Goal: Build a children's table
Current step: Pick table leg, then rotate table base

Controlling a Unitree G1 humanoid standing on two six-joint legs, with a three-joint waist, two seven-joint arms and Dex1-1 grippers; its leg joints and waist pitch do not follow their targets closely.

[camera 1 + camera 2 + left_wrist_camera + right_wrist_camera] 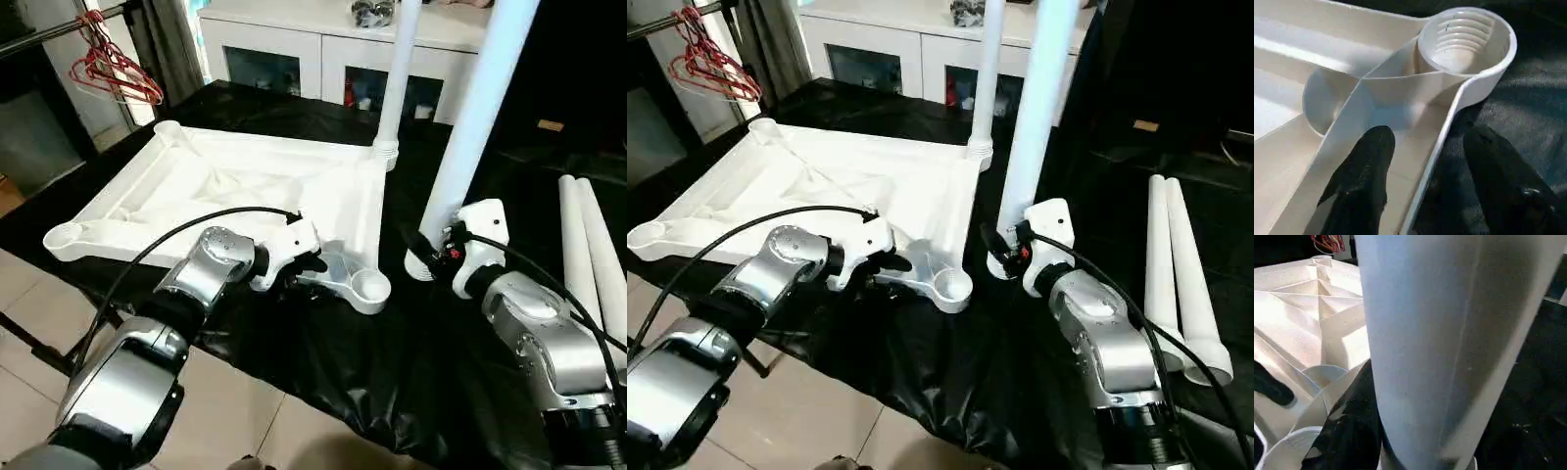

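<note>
Tabletop [245, 186] rim straddled by spread left hand [306, 262] | right hand [438, 250] pinching leg [480, 108] | cabinet [294, 49] behind

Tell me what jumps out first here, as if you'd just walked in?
The upside-down white table top on the black sheet, with one leg already upright in its far corner socket. Next, the second leg held tilted by the right end effector beside the empty near corner socket, with the left end effector straddling the rim there. Two spare legs lie to the right.
</note>
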